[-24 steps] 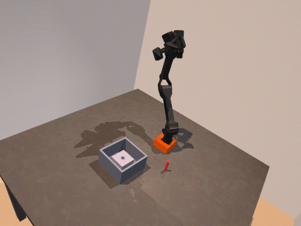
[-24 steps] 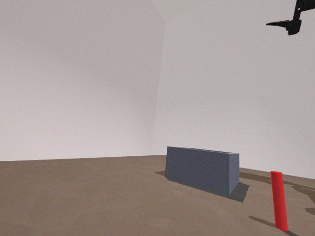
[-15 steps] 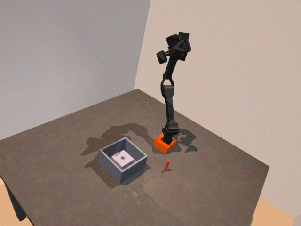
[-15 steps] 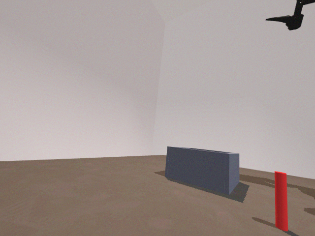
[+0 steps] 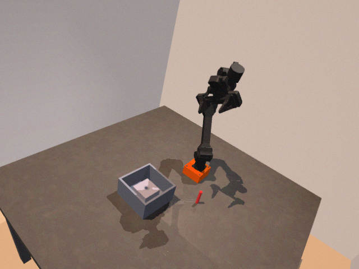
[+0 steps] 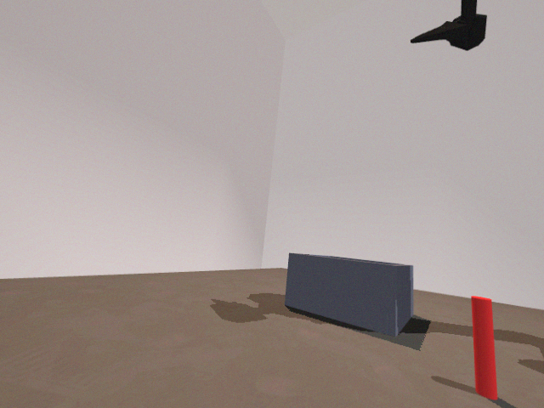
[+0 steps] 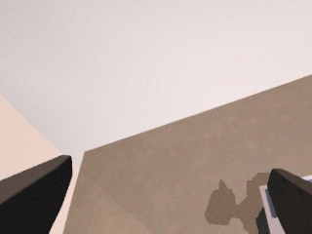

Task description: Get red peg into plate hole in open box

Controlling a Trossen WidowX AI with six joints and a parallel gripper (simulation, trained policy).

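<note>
My hand (image 5: 211, 108) (image 7: 173, 172) looks like dark plastic or painted metal, I cannot tell which, smooth and mostly matt with a faint sheen along its edges. The orange base (image 5: 198, 177) under my arm (image 5: 206, 130) looks like smooth, satin plastic. The red peg (image 5: 198, 197) (image 6: 484, 348) seems plastic too, smooth and evenly coloured, with a soft sheen. The blue-grey box (image 5: 132, 196) (image 6: 342, 291) has smooth, matt walls, and the pale plate (image 5: 142, 193) inside it looks smooth. The brown worktop (image 5: 87, 150) (image 6: 153, 342) (image 7: 171, 161) has a mottled, stone-like surface, mostly matt.

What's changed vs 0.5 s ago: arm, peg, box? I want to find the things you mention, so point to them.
Black jointed arm (image 5: 206, 130): folded differently; its black metal-look jaws sit lower in the top view and further left in the exterior view. Jaws are open, holding nothing.
Red cylindrical peg (image 5: 198, 197) (image 6: 484, 347): top tipped slightly left in the exterior view, foot in place.
Unmoved: blue-grey open box (image 5: 130, 195) (image 6: 342, 291), orange square base (image 5: 191, 174).
</note>
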